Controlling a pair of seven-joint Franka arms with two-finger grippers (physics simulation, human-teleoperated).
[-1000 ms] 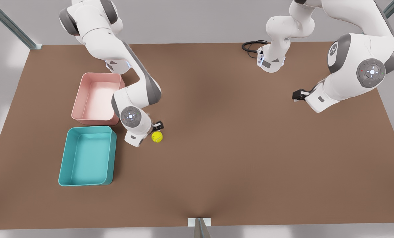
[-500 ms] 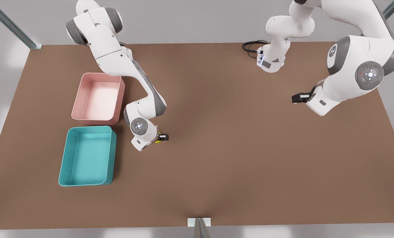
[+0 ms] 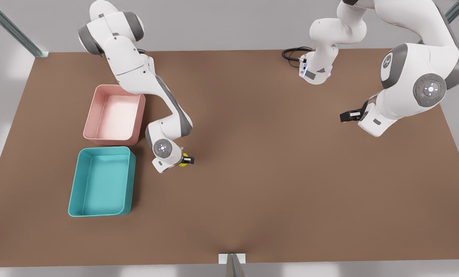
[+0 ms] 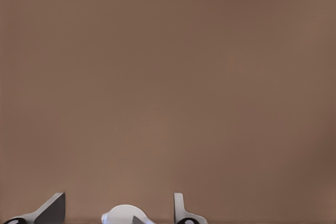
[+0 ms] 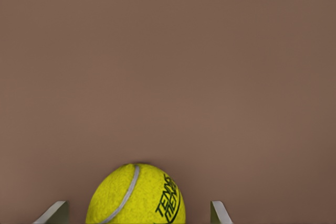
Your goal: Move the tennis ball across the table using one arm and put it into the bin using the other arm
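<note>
Two arms reach over the table (image 3: pixel 260 184). Beside the right gripper (image 3: pixel 184 160), toward the front view's left, lies the teal bin (image 3: pixel 100 182), with the pink tray (image 3: pixel 114 113) just behind it. That gripper is lowered over the tennis ball (image 3: pixel 182 164), which sits on the tabletop between its spread fingers (image 5: pixel 56 212); the wrist view shows gaps on both sides of the ball, so the claw is released, not yet clenched. Well apart, toward the front view's right, the left gripper (image 3: pixel 348 115) waits above bare table, its fingers (image 4: pixel 52 208) parted and holding nothing.
</note>
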